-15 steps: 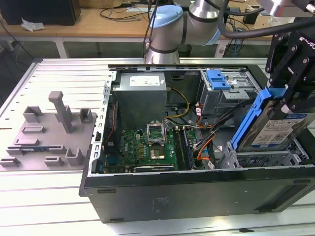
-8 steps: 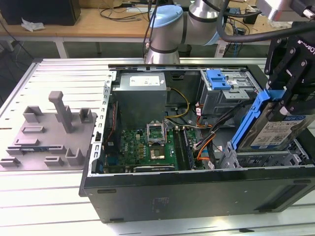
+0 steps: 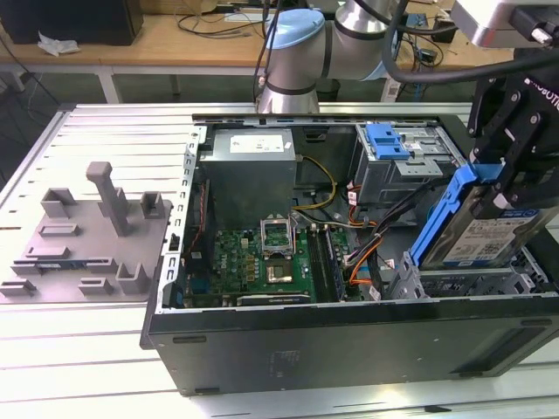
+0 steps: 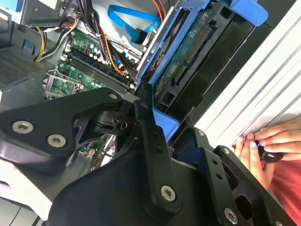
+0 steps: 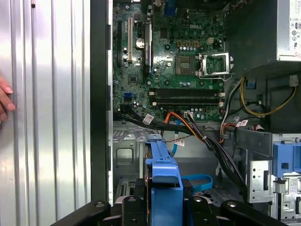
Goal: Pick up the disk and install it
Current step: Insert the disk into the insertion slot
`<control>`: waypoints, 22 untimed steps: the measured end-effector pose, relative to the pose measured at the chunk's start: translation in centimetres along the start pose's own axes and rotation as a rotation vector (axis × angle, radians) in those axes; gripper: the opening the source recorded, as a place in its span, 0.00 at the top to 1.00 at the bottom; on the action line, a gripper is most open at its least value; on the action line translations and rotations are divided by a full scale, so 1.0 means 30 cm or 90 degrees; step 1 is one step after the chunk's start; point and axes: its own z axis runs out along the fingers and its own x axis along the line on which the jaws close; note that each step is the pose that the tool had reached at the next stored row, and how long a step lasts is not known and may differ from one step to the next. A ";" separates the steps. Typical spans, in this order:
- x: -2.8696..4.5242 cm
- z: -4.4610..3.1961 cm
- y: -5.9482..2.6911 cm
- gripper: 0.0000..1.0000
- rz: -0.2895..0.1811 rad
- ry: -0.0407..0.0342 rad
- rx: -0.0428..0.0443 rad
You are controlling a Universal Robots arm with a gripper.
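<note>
Blue plastic and a broad, labelled silver face are what you get of the disk (image 3: 482, 237). In the exterior view its top edge is buried under the black gripper (image 3: 500, 185), and its bottom edge drops behind the metal drive bay (image 3: 454, 284), so I can't tell whether it touches anything down there. It's tilted, at the exterior view's right end of the open computer case (image 3: 349, 345). The gripper is clamped onto it, one finger on each side of the blue frame (the first wrist view shows that best). The arm (image 3: 301, 44) is cut off by the picture's upper edge.

Everything sits on a slatted aluminium table (image 3: 79, 349), with a wooden bench (image 3: 175, 39) behind it carrying loose cords.

Going from the exterior view's left: a grey plastic fixture (image 3: 96, 231) lies on the slats just beside the case. Inside come the grey power-supply box (image 3: 249, 166), then the green motherboard (image 3: 262, 262), then a tangle of orange and black cables (image 3: 362, 262) between the board and the bay. A blue latch (image 3: 390, 141) on a metal cage sits at the far wall.

In the second wrist view a person's hand (image 4: 265, 146) rests on the slats just outside the case, fingers on some small black thing I can't identify.
</note>
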 end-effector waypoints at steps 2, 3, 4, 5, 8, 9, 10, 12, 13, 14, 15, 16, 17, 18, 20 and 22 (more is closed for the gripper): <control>0.000 0.003 0.000 0.63 0.000 0.0000 0.0000; 0.000 0.005 0.000 0.63 0.000 0.0000 0.0000; 0.001 0.007 0.000 0.63 0.000 0.0000 0.0000; 0.001 0.010 0.000 0.63 0.000 -0.0001 0.0000; 0.001 0.018 0.000 0.63 0.000 0.0000 0.0000; 0.002 0.021 0.000 0.63 0.000 0.0000 0.0000; 0.002 0.024 0.000 0.63 0.000 0.0000 0.0000; 0.002 0.030 0.000 0.63 0.000 0.0000 0.0000; 0.002 0.032 0.000 0.63 0.000 0.0000 0.0000; 0.003 0.036 0.000 0.63 0.000 0.0000 0.0000; 0.003 0.038 0.000 0.63 0.000 -0.0001 0.0000; 0.003 0.039 0.000 0.63 0.000 0.0000 0.0000; 0.003 0.042 0.000 0.63 0.000 -0.0001 0.0000; 0.003 0.043 0.000 0.63 0.000 0.0000 0.0000; 0.004 0.047 0.000 0.63 0.000 0.0000 0.0000; 0.004 0.051 0.000 0.63 0.000 0.0000 0.0000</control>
